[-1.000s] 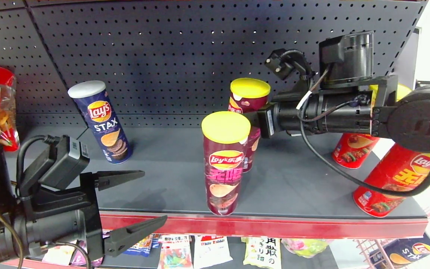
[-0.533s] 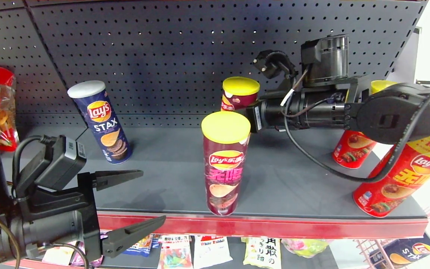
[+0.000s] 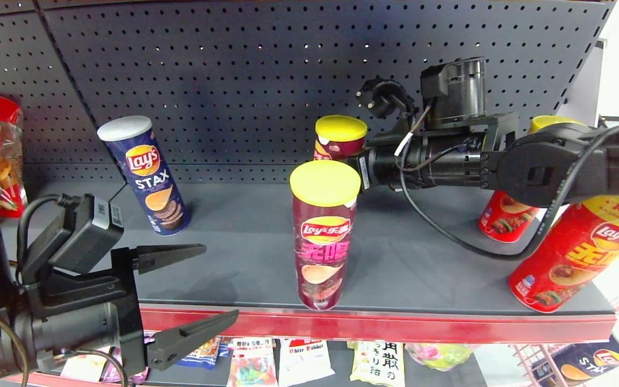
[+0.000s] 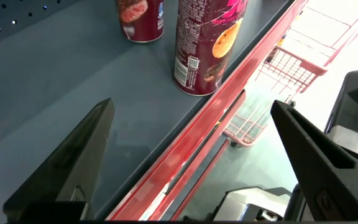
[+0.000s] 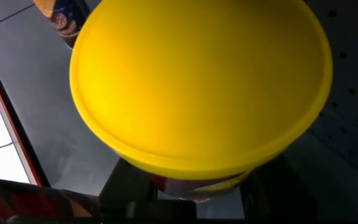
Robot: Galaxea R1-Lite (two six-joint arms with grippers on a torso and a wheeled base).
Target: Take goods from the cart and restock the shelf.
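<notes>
One yellow-lidded can [image 3: 340, 135] in right hand [image 5: 185, 198]

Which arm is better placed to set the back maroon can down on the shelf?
Right. The right gripper grips the back maroon can over the shelf, behind the front can. The left gripper hangs open and empty near the shelf's front edge.

Grey shelf [image 3: 234, 258], red lip [image 3: 374, 325], blue can [image 3: 145, 174] at left, maroon can [image 3: 323, 236] (yellow lid) by the lip, red can [image 3: 578, 252] right

right tool [image 3: 348, 158] | maroon can [image 3: 340, 130] carried leftward; deeper onto shelf [image 3: 234, 236]
</notes>
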